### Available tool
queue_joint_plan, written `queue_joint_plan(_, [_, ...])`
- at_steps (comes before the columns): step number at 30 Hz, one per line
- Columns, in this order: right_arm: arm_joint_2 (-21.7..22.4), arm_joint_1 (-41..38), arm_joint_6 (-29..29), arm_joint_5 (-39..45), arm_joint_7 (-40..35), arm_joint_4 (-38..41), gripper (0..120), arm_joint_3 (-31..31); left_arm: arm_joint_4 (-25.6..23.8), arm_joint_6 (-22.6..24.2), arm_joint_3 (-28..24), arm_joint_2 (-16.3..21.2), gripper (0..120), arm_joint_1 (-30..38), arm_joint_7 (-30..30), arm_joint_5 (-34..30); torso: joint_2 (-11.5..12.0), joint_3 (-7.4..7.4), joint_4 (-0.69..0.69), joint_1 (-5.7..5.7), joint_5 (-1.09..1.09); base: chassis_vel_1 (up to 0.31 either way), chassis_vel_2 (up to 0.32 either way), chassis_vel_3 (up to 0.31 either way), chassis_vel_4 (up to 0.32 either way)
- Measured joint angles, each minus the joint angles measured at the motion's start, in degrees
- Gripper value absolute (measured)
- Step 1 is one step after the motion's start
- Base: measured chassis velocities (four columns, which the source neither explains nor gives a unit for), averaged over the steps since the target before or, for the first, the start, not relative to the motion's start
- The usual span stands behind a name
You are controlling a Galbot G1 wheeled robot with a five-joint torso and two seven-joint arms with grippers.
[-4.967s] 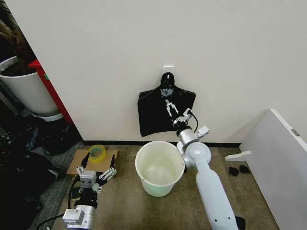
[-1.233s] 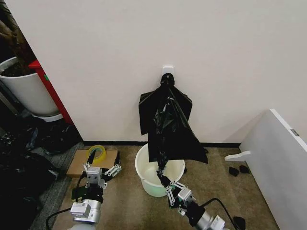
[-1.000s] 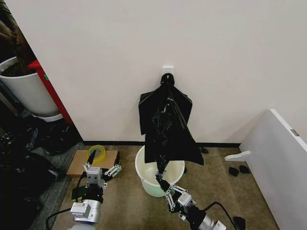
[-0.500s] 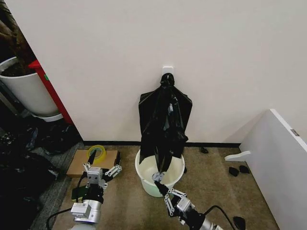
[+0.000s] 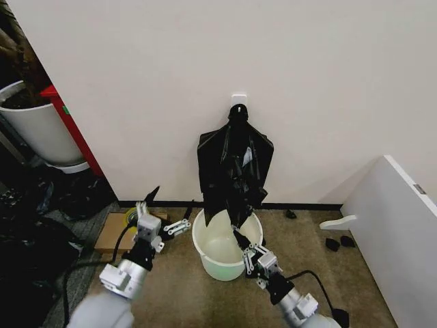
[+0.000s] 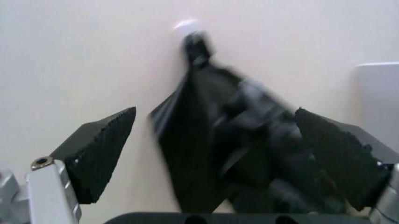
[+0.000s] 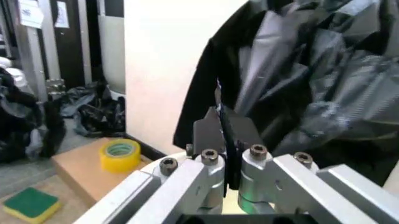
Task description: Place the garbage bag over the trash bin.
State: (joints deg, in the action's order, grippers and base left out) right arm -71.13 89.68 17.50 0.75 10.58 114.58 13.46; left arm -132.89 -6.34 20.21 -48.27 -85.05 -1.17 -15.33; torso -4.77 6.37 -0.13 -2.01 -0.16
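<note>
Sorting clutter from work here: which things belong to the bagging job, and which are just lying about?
Job: garbage bag, pinched by the right gripper; trash bin; open left gripper.
Lying about: yellow tape roll, green sponge, plant pot.

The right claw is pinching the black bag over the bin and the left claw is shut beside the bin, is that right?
Not quite: the left claw is open, its fingers spread wide in the left wrist view. The right claw does pinch the bag over the bin.

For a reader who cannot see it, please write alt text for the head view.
The right claw holds the black garbage bag above the white trash bin by a wall. The left claw, open, is beside the bin.
</note>
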Motion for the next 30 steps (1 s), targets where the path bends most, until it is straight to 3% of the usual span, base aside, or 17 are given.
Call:
queue_joint_plan(1, [0.0, 0.0, 0.0, 0.0, 0.0, 0.0, 0, 0.0, 0.0, 0.0, 0.0, 0.0, 100, 0.0, 0.0, 0.0, 0.0, 0.0, 0.0, 0.0, 0.0, 0.0, 0.0, 0.0, 0.0])
queue_joint_plan(3, [-0.96, -0.54, 0.07, -1.61, -0.22, -0.72, 0, 0.16, -0.46, 1.39, -2.84, 5.72, 100, 5.24, 1.0, -4.01, 0.0, 0.0, 0.0, 0.0, 0.01, 0.0, 0.0, 0.0, 0.0])
queue_joint_plan(4, [-0.96, -0.54, 0.07, -1.61, -0.22, -0.72, 0, 0.16, -0.46, 1.39, -2.84, 5.72, 100, 5.24, 1.0, -4.01, 0.0, 0.0, 0.0, 0.0, 0.01, 0.0, 0.0, 0.0, 0.0])
queue_joint_plan(7, [-2.0, -0.9, 0.58, -3.82, -0.46, -1.48, 0, 0.52, -0.1, 5.45, -11.47, 12.09, 100, 16.0, 0.69, -9.67, 0.0, 0.0, 0.01, 0.0, 0.01, 0.0, 0.0, 0.0, 0.0])
queue_joint_plan(9, [-2.35, -0.92, 0.74, -4.27, -0.46, -1.56, 0, 0.66, 0.52, 7.72, -16.29, 13.47, 100, 22.26, -0.24, -11.71, 0.0, 0.01, 0.0, 0.0, 0.0, 0.0, 0.0, 0.0, 0.0])
queue_joint_plan(10, [-2.35, -0.92, 0.74, -4.27, -0.46, -1.56, 0, 0.66, 0.52, 7.72, -16.29, 13.47, 100, 22.26, -0.24, -11.71, 0.0, 0.01, 0.0, 0.0, 0.0, 0.0, 0.0, 0.0, 0.0])
queue_joint_plan(11, [-2.7, -0.92, 0.83, -4.42, -0.46, -1.6, 0, 0.86, 1.3, 10.88, -21.56, 14.16, 100, 29.71, -1.81, -14.13, 0.0, 0.0, -0.03, 0.0, 0.01, 0.0, 0.0, 0.0, 0.0])
queue_joint_plan(13, [-2.87, -0.92, 0.86, -4.46, -0.46, -1.62, 0, 1.02, 1.62, 12.34, -23.73, 14.25, 100, 32.74, -2.63, -15.4, 0.0, 0.01, -0.02, -0.01, 0.01, 0.0, 0.0, 0.0, 0.0])
queue_joint_plan(15, [-3.33, -0.83, 1.08, -4.58, -0.4, -1.63, 0, 1.58, 1.97, 17.47, -29.17, 14.51, 100, 40.91, -5.45, -19.41, 0.0, 0.01, -0.02, 0.0, 0.01, 0.0, 0.0, 0.0, 0.0])
queue_joint_plan(17, [-3.59, -0.72, 1.37, -4.77, -0.29, -1.65, 0, 1.82, 1.89, 21.18, -32.07, 14.5, 100, 44.62, -7.65, -21.42, 0.0, 0.0, 0.0, 0.0, 0.01, 0.0, 0.0, 0.0, 0.0])
queue_joint_plan(23, [-3.92, -0.57, 2.03, -5.17, 0.04, -1.79, 0, 1.99, 2.91, 28.29, -40.25, 12.0, 98, 52.27, -11.52, -24.64, 0.0, 0.0, 0.0, 0.01, 0.01, 0.0, 0.0, 0.0, 0.0])
queue_joint_plan(28, [-3.9, -0.35, 2.49, -5.29, 0.37, -1.73, 0, 2.49, 4.66, 30.47, -42.9, 9.6, 96, 55.44, -13.03, -27.42, 0.0, 0.0, 0.0, 0.0, 0.02, 0.0, 0.0, 0.0, 0.0])
queue_joint_plan(30, [-3.78, 0.18, 2.76, -5.19, 0.53, -1.55, 0, 2.78, 6.2, 32.89, -43.84, 7.99, 89, 56.73, -14.89, -29.41, -0.01, 0.0, -0.01, 0.0, 0.01, 0.0, 0.0, 0.0, 0.0])
